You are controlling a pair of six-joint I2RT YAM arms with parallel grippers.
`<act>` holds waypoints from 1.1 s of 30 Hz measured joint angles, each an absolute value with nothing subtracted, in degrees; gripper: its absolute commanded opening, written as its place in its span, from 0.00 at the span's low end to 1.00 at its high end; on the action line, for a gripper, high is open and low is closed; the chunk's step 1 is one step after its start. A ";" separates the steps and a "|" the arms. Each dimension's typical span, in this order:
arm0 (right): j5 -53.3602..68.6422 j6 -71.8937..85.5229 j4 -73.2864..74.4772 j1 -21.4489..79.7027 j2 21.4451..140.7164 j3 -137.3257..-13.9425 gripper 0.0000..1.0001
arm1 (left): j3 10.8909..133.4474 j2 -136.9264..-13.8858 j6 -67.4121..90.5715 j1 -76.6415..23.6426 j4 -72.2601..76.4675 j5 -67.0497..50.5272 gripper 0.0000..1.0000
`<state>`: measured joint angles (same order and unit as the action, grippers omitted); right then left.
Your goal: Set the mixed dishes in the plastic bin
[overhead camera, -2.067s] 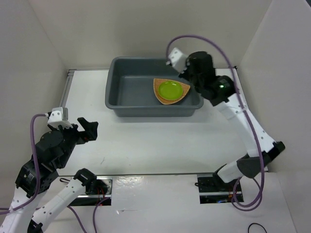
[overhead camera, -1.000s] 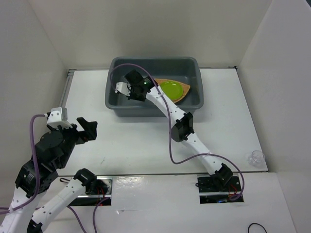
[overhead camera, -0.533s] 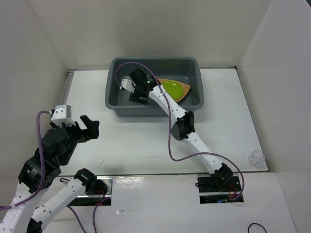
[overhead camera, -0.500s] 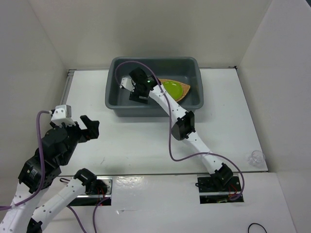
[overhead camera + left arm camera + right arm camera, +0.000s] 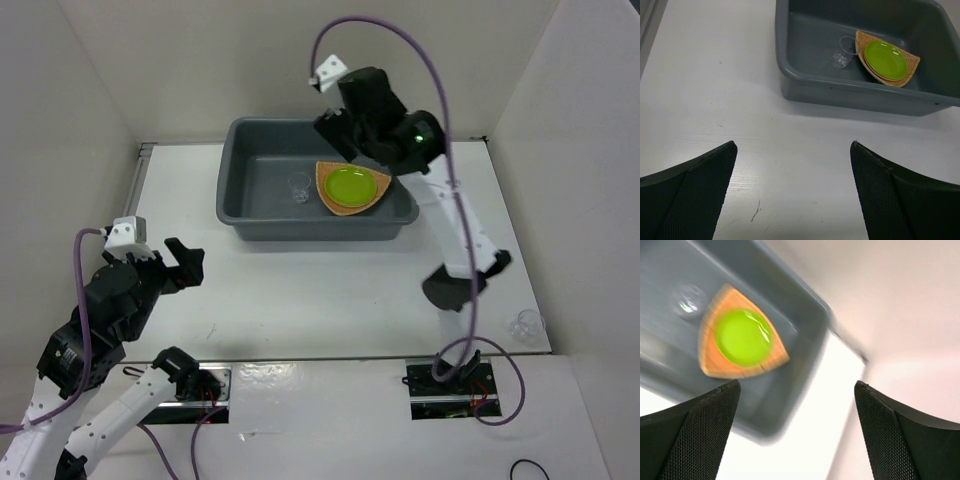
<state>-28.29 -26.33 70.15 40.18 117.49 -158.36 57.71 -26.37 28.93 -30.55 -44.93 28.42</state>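
Lime-green plate (image 5: 347,185) atop woven plate (image 5: 329,204) in bin (image 5: 300,228) (glass (image 5: 298,187) beside)

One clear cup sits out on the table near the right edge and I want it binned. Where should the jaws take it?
Span its round wall just below the rim, coming straight down from above: the clear cup seems to stand upright, mouth up, alone on the table.

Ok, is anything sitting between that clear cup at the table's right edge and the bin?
Nothing visible. The table between the cup and the bin shows only bare white; just the right arm's own elbow hangs over that stretch.
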 measured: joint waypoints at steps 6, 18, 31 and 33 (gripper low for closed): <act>-40.32 -21.93 71.42 37.85 89.89 -116.05 0.99 | 57.69 -25.91 28.93 -30.57 -44.88 28.12 1.00; -32.62 -24.08 72.97 3.55 51.72 -69.43 0.98 | 57.69 -24.82 28.88 -30.57 -44.86 27.57 1.00; -19.49 -35.99 70.04 -16.47 45.87 -54.52 0.99 | 57.69 -24.93 28.77 -30.57 -44.80 27.07 1.00; -18.79 -37.43 69.38 -16.51 46.89 -54.50 0.99 | 57.69 -24.93 28.77 -30.57 -44.77 27.03 1.00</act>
